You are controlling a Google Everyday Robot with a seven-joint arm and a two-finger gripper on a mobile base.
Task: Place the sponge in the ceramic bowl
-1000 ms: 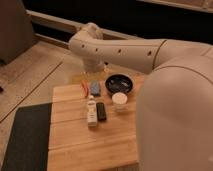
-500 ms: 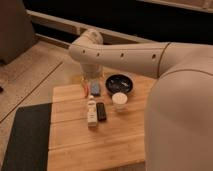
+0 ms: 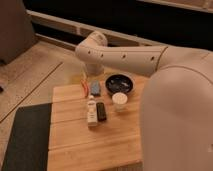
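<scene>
Gripper (image 3: 90,75) high over far edge of desk (image 3: 75,145), fingers apart, holding nothing. Sponge (image 3: 95,88) flat on desk well below fingers, outside ceramic bowl (image 3: 119,83). Judged light, soft, compressible; best pinched across narrow width, mid-length.

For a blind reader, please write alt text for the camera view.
A white robot arm reaches over a wooden table, its tool well above the blue-grey sponge, which lies on the table beside a black bowl.
</scene>
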